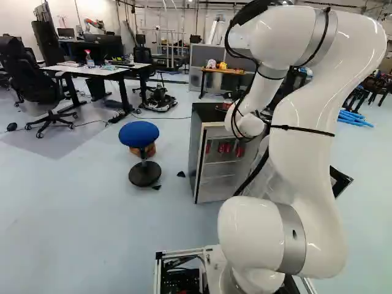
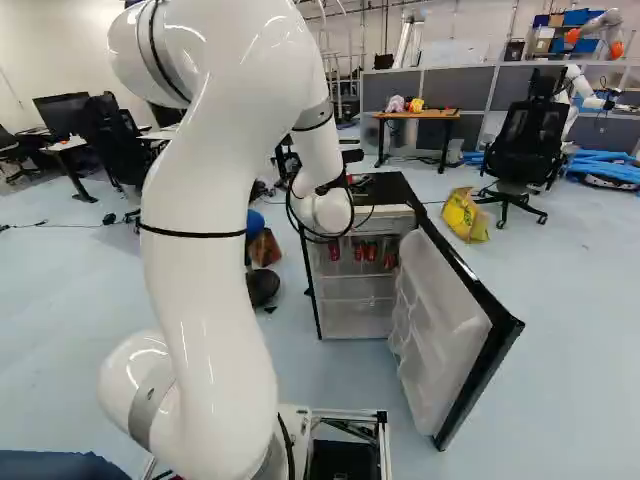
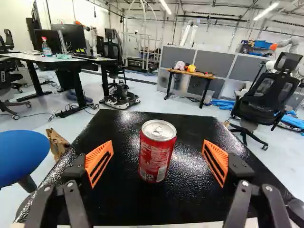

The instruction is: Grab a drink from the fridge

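A red drink can (image 3: 157, 151) stands upright on the black top (image 3: 123, 199) of a small fridge (image 1: 196, 144), away from all the edges and about midway between the two side edges. The robot's gripper (image 2: 358, 184) is at the fridge top, its two fingers spread wide, one on each side of the can. In the wrist view, a gap shows between the can and each orange pad (image 3: 99, 163), so the gripper is unclenched and grasping nothing. The can lies on the line midway between the pads, leaning toward neither side. The silver lid faces up, in plain sight. Below, the fridge door (image 2: 450, 318) hangs open, swung out to the right in the right base view, with clear plastic shelves on its inner face. More red cans (image 2: 365, 251) sit inside the fridge, near its upper front edge, beneath the top. A round blue stool (image 1: 139, 134) stands near the fridge, at its left in the left base view.
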Available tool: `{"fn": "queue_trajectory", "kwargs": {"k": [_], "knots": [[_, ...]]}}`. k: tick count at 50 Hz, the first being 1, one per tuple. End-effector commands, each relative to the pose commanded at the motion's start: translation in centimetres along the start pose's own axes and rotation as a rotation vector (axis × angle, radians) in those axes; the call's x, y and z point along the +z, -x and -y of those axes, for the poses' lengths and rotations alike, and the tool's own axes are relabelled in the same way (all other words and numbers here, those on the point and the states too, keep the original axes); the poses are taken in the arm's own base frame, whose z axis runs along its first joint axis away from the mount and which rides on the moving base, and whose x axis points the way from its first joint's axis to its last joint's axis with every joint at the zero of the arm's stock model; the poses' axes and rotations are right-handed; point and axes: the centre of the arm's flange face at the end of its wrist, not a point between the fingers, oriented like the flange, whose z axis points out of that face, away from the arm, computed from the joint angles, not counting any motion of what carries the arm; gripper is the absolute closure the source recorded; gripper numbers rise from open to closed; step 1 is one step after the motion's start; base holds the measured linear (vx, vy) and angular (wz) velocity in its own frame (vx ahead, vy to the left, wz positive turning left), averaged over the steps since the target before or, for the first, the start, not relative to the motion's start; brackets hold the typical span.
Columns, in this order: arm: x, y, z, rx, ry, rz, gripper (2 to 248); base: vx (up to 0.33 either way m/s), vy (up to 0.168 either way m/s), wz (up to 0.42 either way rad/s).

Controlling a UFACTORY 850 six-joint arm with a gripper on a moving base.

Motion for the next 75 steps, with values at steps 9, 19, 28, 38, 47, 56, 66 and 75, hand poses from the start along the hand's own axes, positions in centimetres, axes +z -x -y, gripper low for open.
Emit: {"fn": "queue_trajectory", "kwargs": {"k": [9,19,28,38,47,56,66,75], "knots": [[-1.8,0.0,0.1,0.004,0.006,0.011,3,0.000,0.000,0.000],[-3.8,-0.1,-0.1,0.009,0.019,0.020,3,0.000,0.000,0.000],[-5.6,-0.7,-0.7,0.009,0.040,0.014,3,0.000,0.000,0.000],[-7.5,-1.4,-1.6,0.009,0.068,0.022,3,0.000,0.000,0.000],[-9.2,-1.7,-2.5,0.010,0.097,0.050,3,0.000,0.000,0.000],[-10.8,-2.0,-3.4,0.012,0.127,0.085,3,0.000,0.000,0.000],[-12.4,-2.3,-4.5,0.018,0.166,0.129,3,0.000,0.000,0.000],[-13.9,-2.3,-5.7,0.039,0.220,0.180,3,0.000,0.000,0.000]]}}
